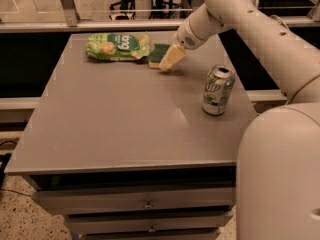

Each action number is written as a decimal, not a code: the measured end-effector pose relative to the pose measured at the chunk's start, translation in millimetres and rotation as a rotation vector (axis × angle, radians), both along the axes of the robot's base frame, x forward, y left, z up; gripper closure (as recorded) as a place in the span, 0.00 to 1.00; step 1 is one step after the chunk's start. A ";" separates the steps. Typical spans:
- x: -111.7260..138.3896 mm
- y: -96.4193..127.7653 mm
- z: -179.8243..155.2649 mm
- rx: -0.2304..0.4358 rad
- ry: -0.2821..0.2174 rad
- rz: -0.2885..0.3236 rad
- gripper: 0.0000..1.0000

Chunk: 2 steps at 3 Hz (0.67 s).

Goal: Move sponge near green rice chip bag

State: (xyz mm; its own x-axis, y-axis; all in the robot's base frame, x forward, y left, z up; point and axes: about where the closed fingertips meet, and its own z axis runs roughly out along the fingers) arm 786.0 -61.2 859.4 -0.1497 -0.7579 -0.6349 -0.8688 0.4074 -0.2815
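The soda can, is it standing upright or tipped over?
Upright: the soda can stands on its base, top facing up. The gripper is apart from it, at the sponge.

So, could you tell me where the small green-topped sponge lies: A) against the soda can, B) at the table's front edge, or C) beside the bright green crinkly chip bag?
C: the green-topped sponge lies just right of the bright green crinkly chip bag at the grey table's far side, the tool at its right edge, well apart from the green-and-silver soda can.
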 end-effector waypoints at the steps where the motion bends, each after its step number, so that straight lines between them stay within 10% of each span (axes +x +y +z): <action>1: -11.0 2.0 12.8 0.027 -0.014 0.021 0.00; 2: -33.9 0.8 35.1 0.078 -0.038 0.050 0.00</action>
State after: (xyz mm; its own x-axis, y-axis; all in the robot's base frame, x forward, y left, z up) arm 752.1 -60.4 894.4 -0.0878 -0.7120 -0.6967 -0.8781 0.3856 -0.2834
